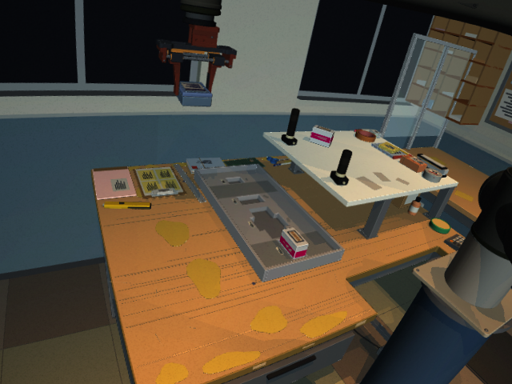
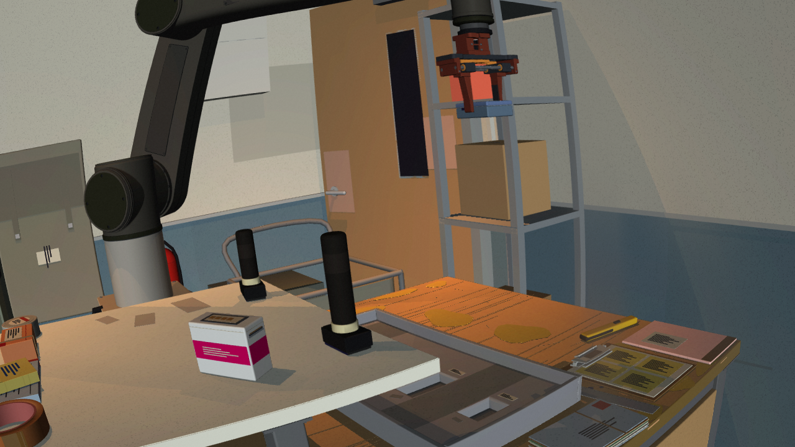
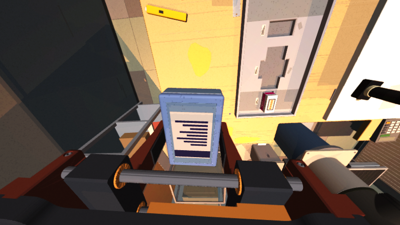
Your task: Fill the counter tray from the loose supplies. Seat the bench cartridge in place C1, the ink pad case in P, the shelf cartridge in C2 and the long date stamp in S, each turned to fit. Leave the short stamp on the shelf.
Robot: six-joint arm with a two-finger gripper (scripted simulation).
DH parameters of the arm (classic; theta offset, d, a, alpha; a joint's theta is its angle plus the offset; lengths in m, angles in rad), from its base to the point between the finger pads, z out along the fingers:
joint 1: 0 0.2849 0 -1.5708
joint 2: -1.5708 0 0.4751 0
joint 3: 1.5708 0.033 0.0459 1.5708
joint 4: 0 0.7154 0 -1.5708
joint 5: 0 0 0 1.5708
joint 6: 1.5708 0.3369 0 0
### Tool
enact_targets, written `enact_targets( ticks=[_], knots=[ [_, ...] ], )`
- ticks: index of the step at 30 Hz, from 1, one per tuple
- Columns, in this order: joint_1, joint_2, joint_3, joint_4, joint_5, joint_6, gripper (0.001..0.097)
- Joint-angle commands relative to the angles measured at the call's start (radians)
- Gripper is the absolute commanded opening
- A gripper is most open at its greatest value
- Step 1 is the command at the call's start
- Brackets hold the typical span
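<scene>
The blue ink pad case (image 1: 195, 94) (image 2: 485, 108) (image 3: 191, 126) hangs high above the far left of the bench, gripped between the fingers of my gripper (image 1: 194, 84) (image 2: 478, 103). Its label side faces the wrist camera. Below, the grey counter tray (image 1: 264, 217) (image 3: 275, 60) lies along the bench. One white and magenta cartridge (image 1: 293, 243) (image 3: 269, 102) sits in the tray's near place. A second cartridge (image 1: 322, 135) (image 2: 230, 344) stands on the raised white shelf (image 1: 355, 165). Two black stamps stand on the shelf, one (image 1: 341, 167) (image 2: 342, 300) near its front edge and one (image 1: 291, 127) (image 2: 248, 266) at its back.
A blue wall with dark windows runs behind the bench. A metal rack with a cardboard box (image 2: 500, 178) stands by the gripper. A pink pad (image 1: 113, 183), label sheets (image 1: 159, 180) and a yellow utility knife lie at the bench's far left. Tape rolls and boxes crowd the shelf's right end.
</scene>
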Motion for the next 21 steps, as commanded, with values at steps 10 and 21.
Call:
enact_targets(
  ticks=[10, 21],
  knots=[
    [0.0, -0.001, -0.002, 0.0, 0.0, 0.108, 0.0015],
    [0.0, -0.001, -0.002, 0.0, 0.0, 0.36, 0.0015]
  ],
)
